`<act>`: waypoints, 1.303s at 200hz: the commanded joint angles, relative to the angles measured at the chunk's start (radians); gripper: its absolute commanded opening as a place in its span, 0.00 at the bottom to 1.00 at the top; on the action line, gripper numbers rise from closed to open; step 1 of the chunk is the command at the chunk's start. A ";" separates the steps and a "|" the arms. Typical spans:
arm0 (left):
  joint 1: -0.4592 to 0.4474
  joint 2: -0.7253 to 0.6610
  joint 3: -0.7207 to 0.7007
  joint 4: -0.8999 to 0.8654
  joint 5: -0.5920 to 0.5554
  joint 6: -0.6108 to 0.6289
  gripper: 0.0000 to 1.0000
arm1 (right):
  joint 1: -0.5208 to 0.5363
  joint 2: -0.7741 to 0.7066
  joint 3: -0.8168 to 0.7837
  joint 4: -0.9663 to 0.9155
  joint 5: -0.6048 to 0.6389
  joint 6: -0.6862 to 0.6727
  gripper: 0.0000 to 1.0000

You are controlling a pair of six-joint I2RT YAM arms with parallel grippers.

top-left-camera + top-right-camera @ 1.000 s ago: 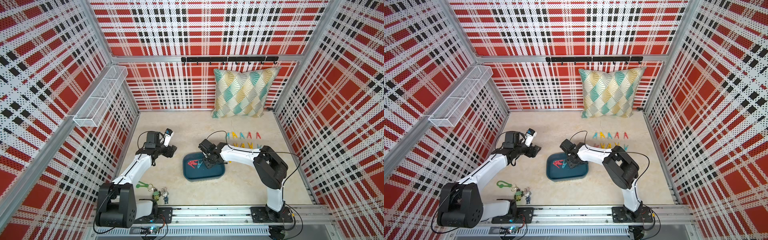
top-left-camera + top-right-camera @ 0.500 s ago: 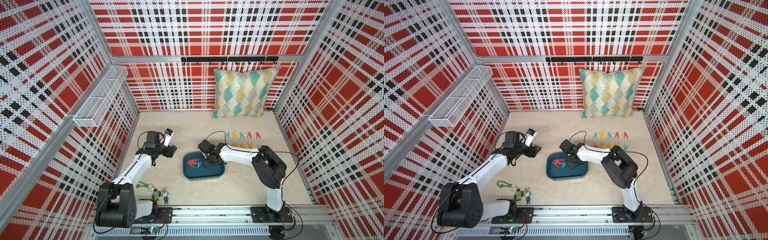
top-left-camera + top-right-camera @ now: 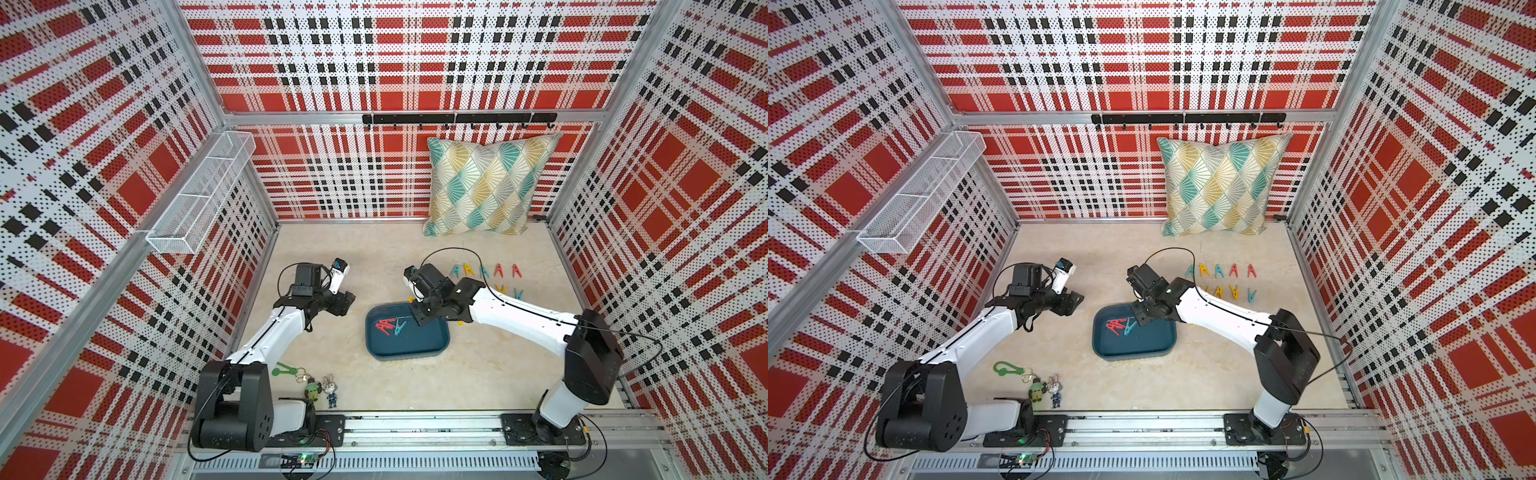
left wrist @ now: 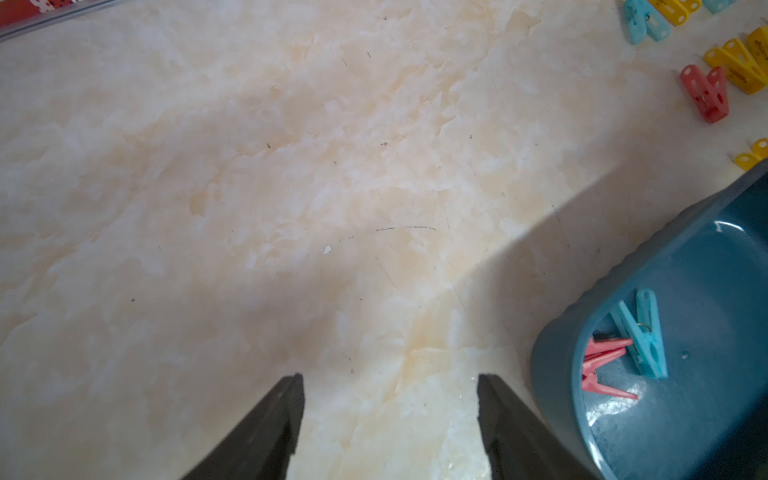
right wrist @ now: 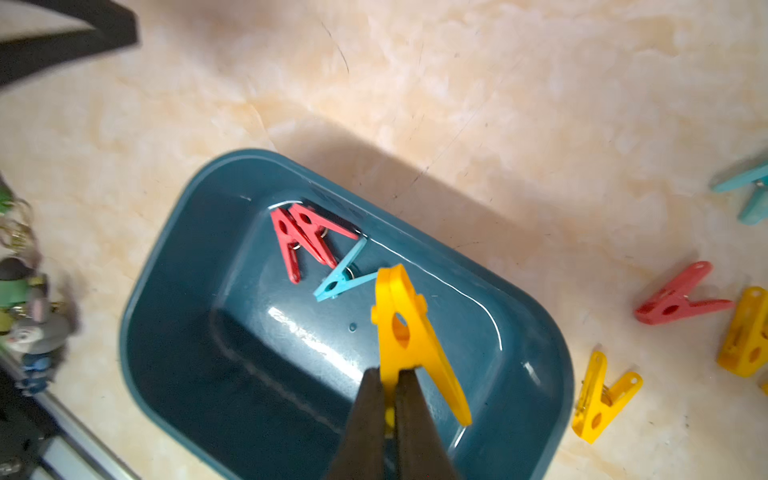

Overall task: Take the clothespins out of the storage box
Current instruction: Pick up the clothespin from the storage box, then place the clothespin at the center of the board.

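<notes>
The dark teal storage box (image 3: 415,355) (image 3: 1133,354) lies mid-floor. Two red clothespins (image 5: 305,237) (image 3: 384,326) and a teal one (image 5: 343,276) (image 3: 400,328) rest in its far left corner. My right gripper (image 5: 390,374) (image 3: 417,318) hangs over the box's back edge, shut on a yellow clothespin (image 5: 405,332) by one leg. Several more clothespins (image 3: 484,271) (image 3: 1219,271) lie in rows on the floor behind and to the right of the box. My left gripper (image 4: 388,378) (image 3: 347,301) stands open over bare floor left of the box (image 4: 706,270), holding nothing.
A patterned pillow (image 3: 486,187) leans on the back wall under a black hook rail (image 3: 457,118). A white wire-mesh basket (image 3: 203,195) hangs on the left wall. A green clip with keychain figurines (image 3: 286,369) lies near the front left.
My right gripper's jaws have closed on the yellow clothespin over the box. The left arm has stayed where it was.
</notes>
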 commanded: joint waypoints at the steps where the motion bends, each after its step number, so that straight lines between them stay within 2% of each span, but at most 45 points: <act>1: -0.010 0.007 -0.005 0.008 0.008 0.015 0.72 | -0.058 -0.076 -0.052 -0.030 0.017 0.066 0.00; 55: -0.011 0.007 -0.004 0.007 -0.001 0.010 0.72 | -0.313 -0.208 -0.264 0.007 -0.070 0.143 0.00; 97: -0.011 0.013 -0.004 0.009 -0.002 0.008 0.71 | -0.478 -0.181 -0.396 0.064 -0.199 0.143 0.00; 187: -0.014 0.014 -0.004 0.008 -0.012 0.008 0.71 | -0.503 -0.011 -0.391 0.129 -0.206 0.174 0.00; 260: -0.014 0.014 -0.004 0.009 -0.009 0.008 0.72 | -0.504 0.056 -0.366 0.148 -0.190 0.186 0.00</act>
